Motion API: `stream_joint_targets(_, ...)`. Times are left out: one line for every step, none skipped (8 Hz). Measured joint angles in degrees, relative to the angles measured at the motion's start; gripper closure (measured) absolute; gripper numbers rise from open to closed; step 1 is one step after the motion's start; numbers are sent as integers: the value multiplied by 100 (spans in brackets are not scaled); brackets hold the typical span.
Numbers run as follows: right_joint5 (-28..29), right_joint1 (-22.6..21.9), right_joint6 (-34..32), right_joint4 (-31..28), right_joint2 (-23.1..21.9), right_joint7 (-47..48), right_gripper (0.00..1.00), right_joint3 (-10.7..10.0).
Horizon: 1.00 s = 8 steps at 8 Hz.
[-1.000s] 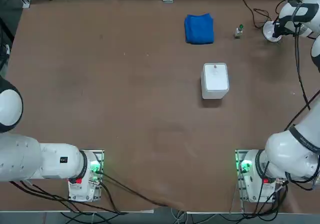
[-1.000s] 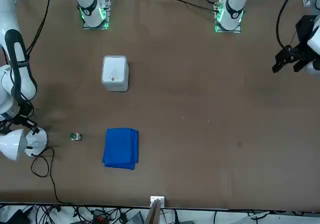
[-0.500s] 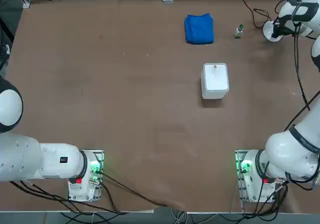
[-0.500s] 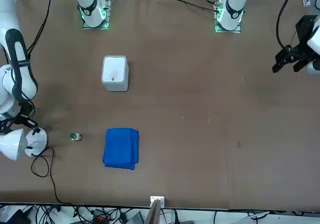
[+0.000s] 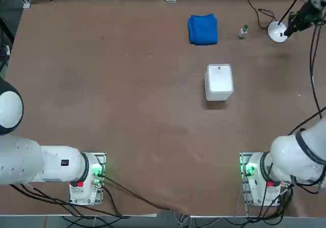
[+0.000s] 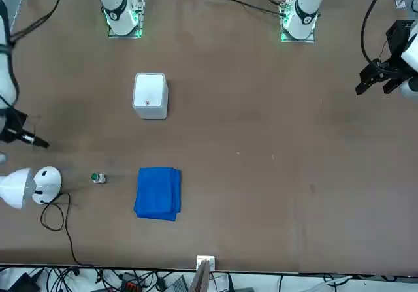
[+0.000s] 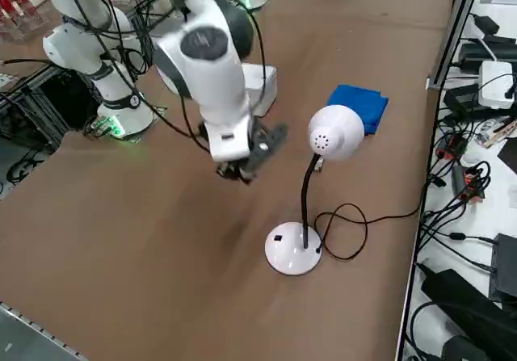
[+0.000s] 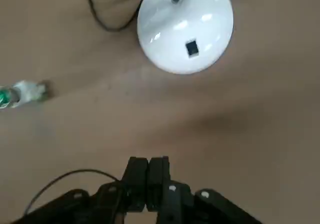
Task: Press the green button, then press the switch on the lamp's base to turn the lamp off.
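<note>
Hovering the right gripper (image 8: pixel 148 160) closed and empty near the lamp's base (image 8: pixel 165 39), off the switch (image 8: pixel 192 47), seeing no glow from the lamp (image 7: pixel 335 132), probably finishing, though leaving both presses unconfirmed

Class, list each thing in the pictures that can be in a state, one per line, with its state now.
Tool of the right arm: shut, holding nothing, raised off the table.
Lamp: upright on its base, head bent over.
Lamp's base: flat on the table, nothing pressing it.
Switch: untouched.
Green button: standing upright, untouched.
Blue cloth: folded.
White box: closed.
Lamp cord: loosely looped.
</note>
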State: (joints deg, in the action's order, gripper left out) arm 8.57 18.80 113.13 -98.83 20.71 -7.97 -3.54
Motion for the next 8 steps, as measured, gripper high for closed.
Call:
stream_joint_targets(0,1,-633,-3,-324,132,90,-4)
stream_joint_targets(2,-18,-1138,-5,-600,284,85,8)
stream_joint_targets(2,-60,-1453,2,-852,398,69,57)
stream_joint_targets(2,-183,-1626,35,-1097,463,52,112)
stream_joint_targets(-16,-431,-1702,114,-1323,495,34,149)
stream_joint_targets(-228,-870,-1751,237,-1521,519,16,173)
stream_joint_targets(-631,-1437,-1793,412,-1633,566,1,204)
stream_joint_targets(-925,-1994,-1840,629,-1665,658,0,220)
